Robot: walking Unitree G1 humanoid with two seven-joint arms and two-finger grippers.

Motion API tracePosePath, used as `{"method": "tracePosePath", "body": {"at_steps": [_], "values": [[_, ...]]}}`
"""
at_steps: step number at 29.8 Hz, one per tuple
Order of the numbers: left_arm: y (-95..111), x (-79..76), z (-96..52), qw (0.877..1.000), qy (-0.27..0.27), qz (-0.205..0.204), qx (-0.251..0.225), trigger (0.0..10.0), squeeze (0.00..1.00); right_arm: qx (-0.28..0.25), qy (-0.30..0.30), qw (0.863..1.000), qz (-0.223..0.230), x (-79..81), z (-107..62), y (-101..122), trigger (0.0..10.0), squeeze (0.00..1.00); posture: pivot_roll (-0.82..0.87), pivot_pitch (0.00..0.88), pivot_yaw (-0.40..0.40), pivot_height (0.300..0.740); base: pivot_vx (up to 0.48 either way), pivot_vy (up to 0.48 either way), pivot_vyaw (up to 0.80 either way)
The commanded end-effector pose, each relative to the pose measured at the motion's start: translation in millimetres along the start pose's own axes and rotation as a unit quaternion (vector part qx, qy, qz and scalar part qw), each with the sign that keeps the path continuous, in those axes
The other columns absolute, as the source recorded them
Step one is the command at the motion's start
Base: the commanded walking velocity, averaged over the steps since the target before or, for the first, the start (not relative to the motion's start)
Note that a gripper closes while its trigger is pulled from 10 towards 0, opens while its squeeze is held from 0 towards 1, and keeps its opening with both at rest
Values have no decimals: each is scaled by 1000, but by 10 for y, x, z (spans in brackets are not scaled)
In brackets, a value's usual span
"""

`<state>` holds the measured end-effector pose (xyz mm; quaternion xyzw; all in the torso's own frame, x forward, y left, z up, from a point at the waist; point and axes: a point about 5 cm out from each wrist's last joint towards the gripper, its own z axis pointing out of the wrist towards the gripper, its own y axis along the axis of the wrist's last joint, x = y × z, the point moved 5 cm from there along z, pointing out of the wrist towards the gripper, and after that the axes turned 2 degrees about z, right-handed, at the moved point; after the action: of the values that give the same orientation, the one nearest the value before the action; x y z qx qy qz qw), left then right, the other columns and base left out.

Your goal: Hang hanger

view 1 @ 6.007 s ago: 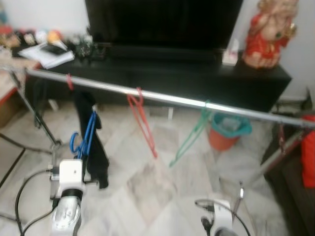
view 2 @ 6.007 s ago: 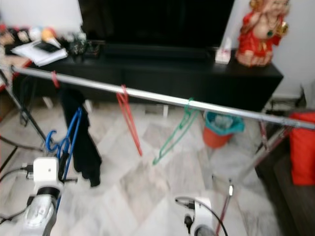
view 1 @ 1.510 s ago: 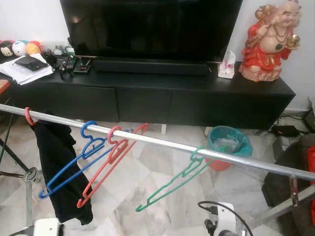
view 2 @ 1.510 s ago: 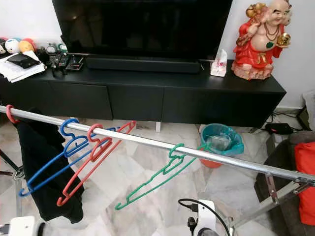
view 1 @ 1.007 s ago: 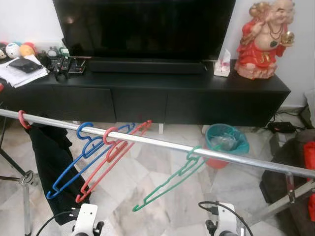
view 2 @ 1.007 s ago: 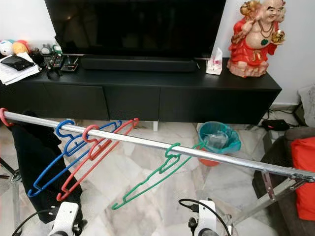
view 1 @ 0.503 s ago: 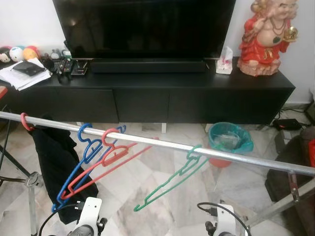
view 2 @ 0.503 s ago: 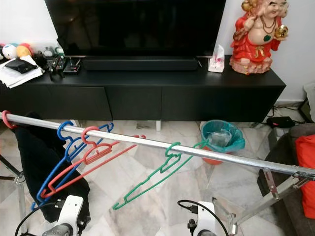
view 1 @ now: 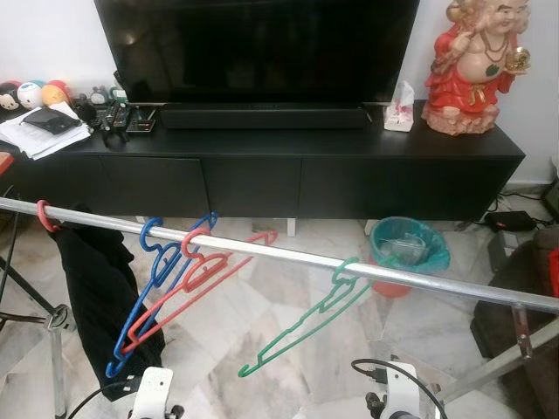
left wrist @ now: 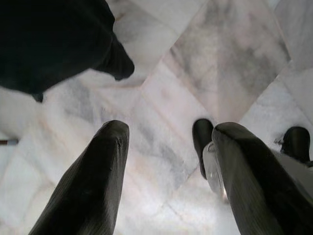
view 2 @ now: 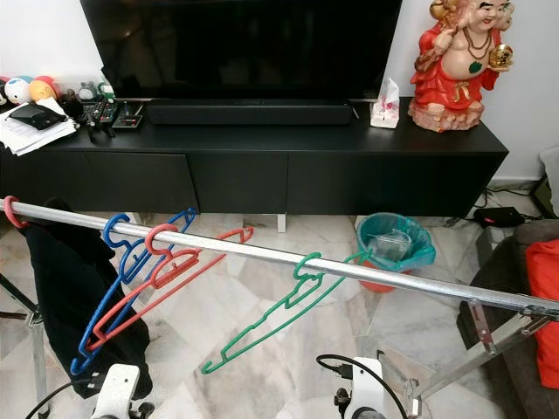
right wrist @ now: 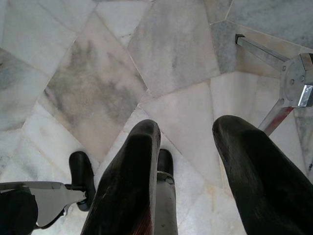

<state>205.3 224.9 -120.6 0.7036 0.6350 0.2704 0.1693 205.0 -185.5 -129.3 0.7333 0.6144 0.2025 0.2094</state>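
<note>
Silver rail (view 1: 288,256). Blue hanger (view 1: 153,288), red hanger (view 1: 196,279), green hanger (view 1: 306,332) hooked on it; red hook (view 1: 44,216) at the rail's left end above a black garment (view 1: 92,297). Floor (view 1: 262,349): pale marble, grey and pink veining in angled slabs. Black TV cabinet (view 1: 262,166), black screen (view 1: 253,44). Figurine (view 1: 472,65) red and gold. Bin (view 1: 410,253) teal over orange. Both hands' fingers (left wrist: 93,186) (right wrist: 132,181) black.
</note>
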Motion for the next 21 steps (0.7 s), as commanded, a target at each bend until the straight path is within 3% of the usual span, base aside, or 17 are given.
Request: {"method": "tracePosePath", "body": {"at_steps": [1, 21], "values": [[-68, 1, -11, 1000, 1, 2, 10, 10000, 0, -2, 0, 1000, 2, 6, -1, -3, 10000, 0, -7, 0, 3, 740, -274, 0, 0], [-177, 33, -34, 1000, 0, 6, 27, 10000, 0, 0, 4, 1000, 0, 23, -4, -22, 10000, 0, -6, 0, 7, 740, -319, 0, 0]]}}
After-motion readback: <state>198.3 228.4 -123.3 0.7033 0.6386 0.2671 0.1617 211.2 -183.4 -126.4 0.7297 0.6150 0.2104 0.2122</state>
